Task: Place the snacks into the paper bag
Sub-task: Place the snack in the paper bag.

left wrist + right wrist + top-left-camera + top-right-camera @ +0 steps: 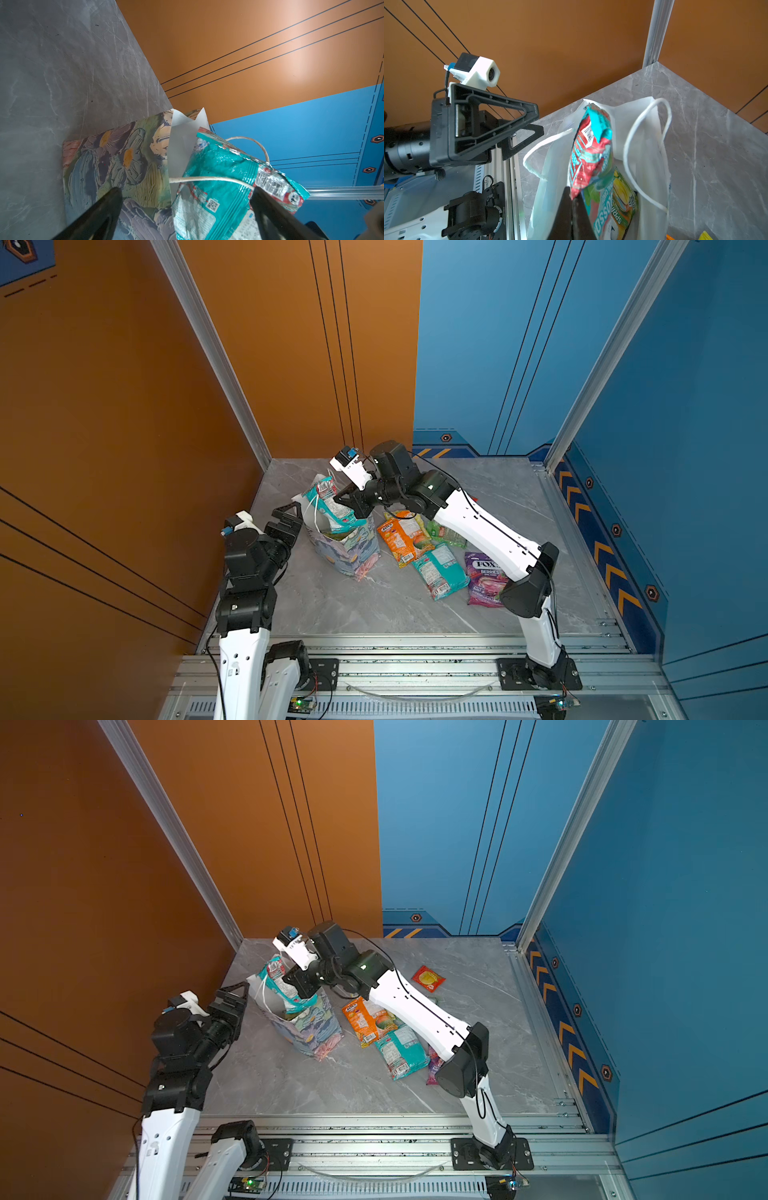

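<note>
Feeding it in | right claw [573, 199] clamped on the teal packet [332, 506], edge-on, so it slips between the cord handles into the paper bag [353, 551] | left claw [289, 516] spread wide, empty, just beside the bag, probably to steady it | orange packet [401, 539] and purple packet [484, 578] lie on the counter [353, 605]

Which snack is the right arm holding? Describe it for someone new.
Find the flower-printed paper gift bag standing on the grey marble table near the orange wall. Poking up from its mouth is a crumpled glossy teal plastic packet, pinched by the shut right gripper. The other teal packet lies flat beside an orange packet; this one stands upright, half inside the bag.
</note>
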Controlling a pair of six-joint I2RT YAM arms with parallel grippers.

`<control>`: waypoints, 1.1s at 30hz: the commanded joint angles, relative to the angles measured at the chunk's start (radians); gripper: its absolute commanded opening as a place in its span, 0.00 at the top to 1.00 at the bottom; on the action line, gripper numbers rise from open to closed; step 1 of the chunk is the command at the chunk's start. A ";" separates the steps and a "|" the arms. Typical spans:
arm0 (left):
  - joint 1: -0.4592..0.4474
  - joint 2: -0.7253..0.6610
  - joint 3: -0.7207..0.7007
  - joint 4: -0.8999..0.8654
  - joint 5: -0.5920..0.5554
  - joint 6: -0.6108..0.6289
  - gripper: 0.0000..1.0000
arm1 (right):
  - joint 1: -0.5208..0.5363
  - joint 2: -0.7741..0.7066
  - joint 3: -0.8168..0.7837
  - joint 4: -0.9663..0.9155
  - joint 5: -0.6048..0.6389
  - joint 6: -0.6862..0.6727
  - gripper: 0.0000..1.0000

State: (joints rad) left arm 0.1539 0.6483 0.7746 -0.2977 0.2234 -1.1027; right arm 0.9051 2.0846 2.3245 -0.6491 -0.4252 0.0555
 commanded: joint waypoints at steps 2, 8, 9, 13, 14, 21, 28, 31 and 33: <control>0.012 0.000 -0.014 0.029 0.038 -0.006 0.02 | 0.003 0.050 0.070 -0.030 -0.042 -0.015 1.00; 0.021 -0.003 -0.018 0.024 0.049 -0.008 0.02 | -0.007 0.092 0.114 -0.030 -0.054 0.030 0.92; 0.023 -0.003 -0.019 0.024 0.050 -0.008 0.02 | -0.013 0.097 0.126 -0.030 -0.051 0.044 0.86; 0.034 -0.004 -0.023 0.022 0.056 -0.002 0.02 | -0.040 0.097 0.185 -0.029 -0.039 0.102 0.61; 0.036 -0.005 -0.025 0.019 0.057 0.001 0.02 | -0.045 0.092 0.199 -0.029 -0.035 0.115 0.59; 0.055 0.001 -0.037 0.024 0.081 0.006 0.02 | -0.067 -0.004 0.171 -0.023 0.009 0.174 0.56; 0.069 0.007 -0.041 0.034 0.102 0.007 0.02 | -0.087 -0.052 0.129 -0.180 0.159 0.176 0.56; 0.072 0.015 -0.050 0.052 0.112 -0.001 0.01 | -0.082 -0.031 0.129 -0.227 0.177 0.175 0.56; 0.072 0.020 -0.050 0.063 0.122 -0.006 0.01 | -0.075 -0.020 0.131 -0.248 0.202 0.175 0.56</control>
State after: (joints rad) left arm 0.2173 0.6628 0.7403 -0.2768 0.3077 -1.1084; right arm 0.8238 2.0373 2.4706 -0.7990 -0.2867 0.2153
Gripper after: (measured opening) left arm 0.988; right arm 0.443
